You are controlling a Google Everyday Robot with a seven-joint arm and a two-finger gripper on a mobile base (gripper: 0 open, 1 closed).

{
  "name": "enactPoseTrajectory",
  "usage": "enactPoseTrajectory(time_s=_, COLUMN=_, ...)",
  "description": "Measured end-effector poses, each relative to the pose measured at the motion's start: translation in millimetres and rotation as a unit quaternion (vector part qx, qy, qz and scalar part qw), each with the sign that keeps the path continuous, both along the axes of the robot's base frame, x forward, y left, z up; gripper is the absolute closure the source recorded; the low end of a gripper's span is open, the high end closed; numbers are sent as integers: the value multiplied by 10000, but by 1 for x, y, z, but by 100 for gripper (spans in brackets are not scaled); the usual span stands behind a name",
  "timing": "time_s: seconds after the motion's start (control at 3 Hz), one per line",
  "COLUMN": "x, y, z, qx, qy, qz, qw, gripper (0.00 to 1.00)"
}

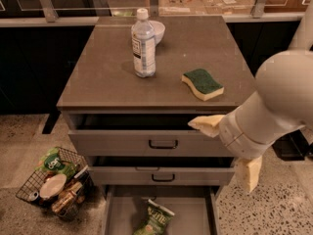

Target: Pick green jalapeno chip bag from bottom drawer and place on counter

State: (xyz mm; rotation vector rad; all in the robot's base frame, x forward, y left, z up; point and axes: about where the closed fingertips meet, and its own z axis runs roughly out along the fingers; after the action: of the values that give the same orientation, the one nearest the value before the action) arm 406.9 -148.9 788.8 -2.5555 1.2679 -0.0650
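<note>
We note the drawer cabinet [71,124] with all three drawers pulled out, the bottom drawer [195,214] furthest. The green jalapeno chip bag [155,220] lies flat on the floor of that drawer, about mid-width of the cabinet, touching nothing else. The gripper [225,151] hangs off the cabinet's front right corner, level with the two upper drawers and well above the bag. Its two pale fingers [208,125] are spread wide, one reaching toward the top drawer's opening and one pointing down, and they hold nothing. On the cabinet's counter [107,77] a water bottle [144,45] stands upright nearer the front, just in front of a white bowl [157,31]. A green-topped sponge [202,83] lies near the front right. A wire basket [29,190] of packets sits on the floor to the cabinet's left.
</note>
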Motion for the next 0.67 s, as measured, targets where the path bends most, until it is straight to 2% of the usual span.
enactPoseTrajectory(time_s=0.33, x=-4, y=16, z=-55, qx=-534, qy=-5, qz=861, qw=9949, gripper=0)
enactPoseTrajectory(time_s=0.67, x=-19, y=30, z=-109, qx=-552, qy=76, qz=1444, qw=9880, gripper=0)
